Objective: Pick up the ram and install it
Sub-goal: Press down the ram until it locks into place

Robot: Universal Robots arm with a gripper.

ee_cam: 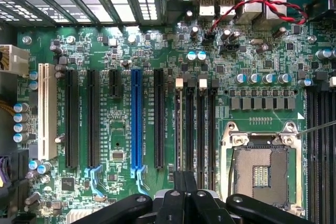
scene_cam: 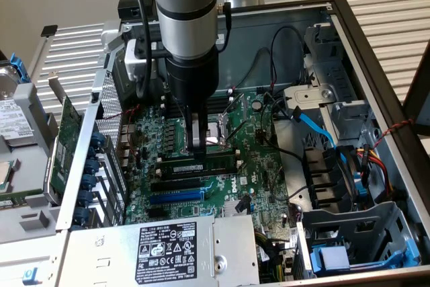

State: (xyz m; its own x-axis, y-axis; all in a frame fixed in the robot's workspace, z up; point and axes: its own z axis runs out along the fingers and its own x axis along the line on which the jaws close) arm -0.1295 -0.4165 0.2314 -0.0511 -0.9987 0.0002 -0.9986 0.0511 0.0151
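Fingers: the gripper (scene_cam: 196, 140) has its fingers (ee_cam: 184, 190) pressed together, tips down on the ram (scene_cam: 201, 164).
Ram: lying along a memory slot (ee_cam: 180, 129) on the motherboard (scene_cam: 222, 186), beside the CPU socket (ee_cam: 261, 166).
Risk: an off-centre push could tilt the stick and leave one end unseated.
Surroundings: loose black cables (scene_cam: 269, 136) near the arm could snag inside the computer case (scene_cam: 366, 52).

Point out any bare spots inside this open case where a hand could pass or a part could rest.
Free: the silver power supply's flat top beside its black label; the grey case floor between green motherboard and blue cable. Crowded: around the black gripper and the wired drive bays.
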